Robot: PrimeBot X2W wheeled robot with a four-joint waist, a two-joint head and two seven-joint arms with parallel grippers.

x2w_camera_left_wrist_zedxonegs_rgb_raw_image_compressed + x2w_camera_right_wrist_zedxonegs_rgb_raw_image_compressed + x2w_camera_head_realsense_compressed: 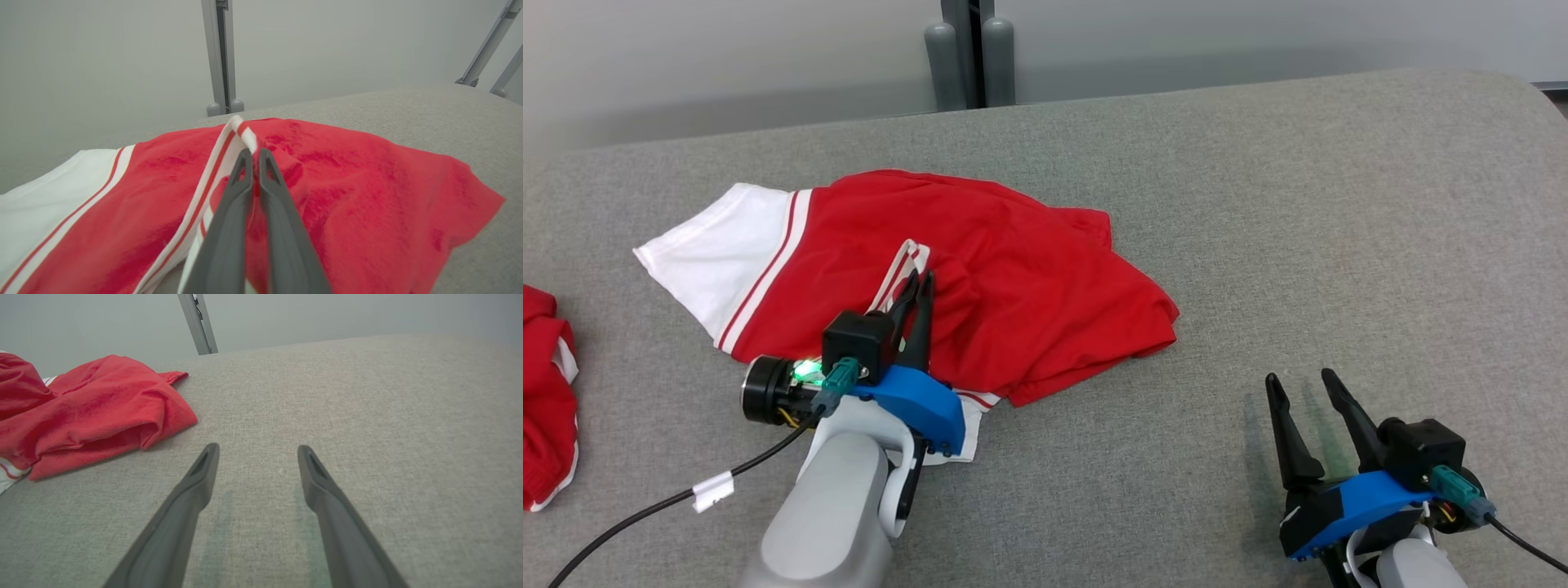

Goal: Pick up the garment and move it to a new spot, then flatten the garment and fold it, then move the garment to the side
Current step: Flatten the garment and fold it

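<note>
The left gripper (920, 279) is pinched shut on the striped trim of the garment (1029, 278), which lies crumpled at ten o'clock on the table (1323, 204). The right gripper (1300, 377) sits spread and empty at four o'clock. This looks like the pick-up step; the lift likely needs a firm hold

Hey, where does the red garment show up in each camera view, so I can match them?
Head view: garment left of centre, left gripper shut on it.
Left wrist view: garment across the lower half, pinched by that gripper.
Right wrist view: garment at upper left, apart from the open right gripper.
Shared landmark: the grey post behind the table.
</note>
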